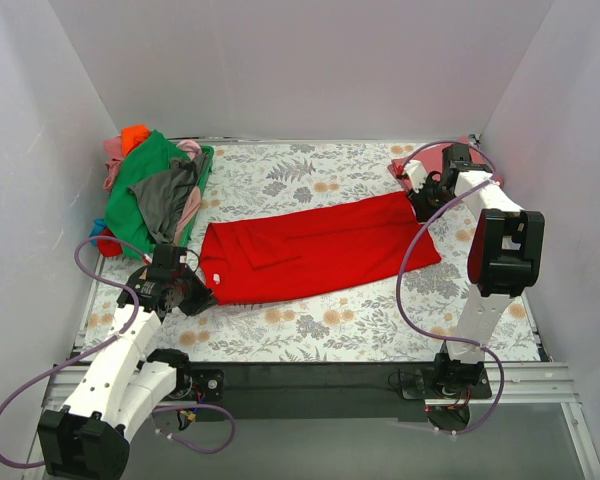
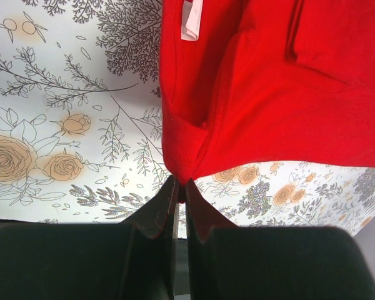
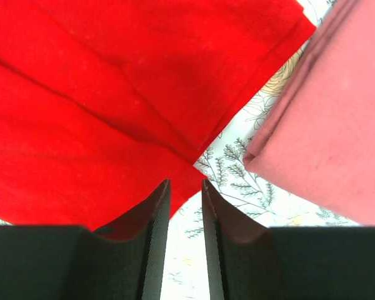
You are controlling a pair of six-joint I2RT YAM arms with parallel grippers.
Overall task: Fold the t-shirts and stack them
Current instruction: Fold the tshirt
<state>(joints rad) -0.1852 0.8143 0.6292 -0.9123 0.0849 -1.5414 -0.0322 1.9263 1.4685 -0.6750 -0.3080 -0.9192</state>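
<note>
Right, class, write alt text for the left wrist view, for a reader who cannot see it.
The left gripper, shut, pinches the lowest corner of a bright red t-shirt. The shirt lies on a floral tablecloth, a white label showing at the top.

Top external: high behind the arm bases, looking down over the whole floral table cloth [image 1: 310, 330].
Left wrist: close, past the left gripper [image 2: 180, 184] onto a corner of the bright red t-shirt [image 2: 269, 94].
Right wrist: close, past the right gripper [image 3: 185, 184]; rose-red t-shirt [image 3: 325, 137] at right.
Shared: the bright red t-shirt, in all three.
</note>
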